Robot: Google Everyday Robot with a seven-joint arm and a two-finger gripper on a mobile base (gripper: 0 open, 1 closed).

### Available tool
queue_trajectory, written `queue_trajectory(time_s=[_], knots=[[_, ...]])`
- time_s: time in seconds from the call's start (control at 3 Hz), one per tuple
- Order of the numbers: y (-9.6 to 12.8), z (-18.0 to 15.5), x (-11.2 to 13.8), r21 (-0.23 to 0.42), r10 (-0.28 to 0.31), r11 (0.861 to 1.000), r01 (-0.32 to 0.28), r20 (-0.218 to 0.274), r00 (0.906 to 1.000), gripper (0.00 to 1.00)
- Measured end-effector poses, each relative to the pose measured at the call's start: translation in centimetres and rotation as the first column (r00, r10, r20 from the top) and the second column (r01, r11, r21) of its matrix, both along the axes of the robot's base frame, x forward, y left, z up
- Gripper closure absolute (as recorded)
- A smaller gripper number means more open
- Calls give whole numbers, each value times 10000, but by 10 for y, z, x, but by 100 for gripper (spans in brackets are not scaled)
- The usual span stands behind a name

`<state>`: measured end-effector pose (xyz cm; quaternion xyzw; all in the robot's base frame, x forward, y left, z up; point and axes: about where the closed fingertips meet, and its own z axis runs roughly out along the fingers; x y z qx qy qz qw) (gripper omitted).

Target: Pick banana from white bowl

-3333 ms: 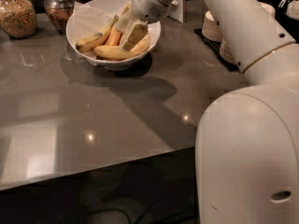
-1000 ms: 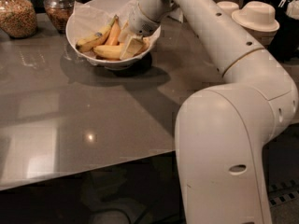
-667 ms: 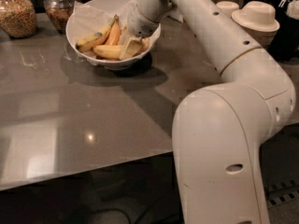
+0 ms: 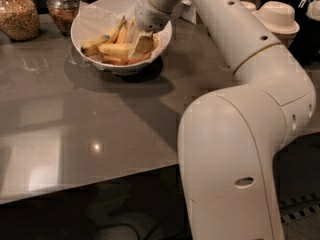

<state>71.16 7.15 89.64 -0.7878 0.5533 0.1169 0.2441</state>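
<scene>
Camera view: a smooth grey table [image 4: 100, 124] carries a round, glossy white bowl [image 4: 82, 21]. My tool [image 4: 142, 43] sits inside it beside the curved yellow banana [image 4: 114, 49]; whether it grips anything, I cannot tell.

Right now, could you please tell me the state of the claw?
Claw: down in the white bowl, beside the banana; open or closed cannot be told.

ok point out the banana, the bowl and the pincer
banana [image 4: 114, 49]: camera view, middle of its yellow body.
bowl [image 4: 122, 69]: camera view, front outer wall.
pincer [image 4: 142, 44]: camera view, its tip, down inside the bowl by the banana.
</scene>
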Motion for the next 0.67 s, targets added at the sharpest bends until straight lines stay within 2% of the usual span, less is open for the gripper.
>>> queue_trajectory(time_s=[0.33,0.67], knots=[[-9,31,-7,-72,94,9999,-92,355,9993,100],[-22,64,-24,543,-123,9985,97,486,9987,100]])
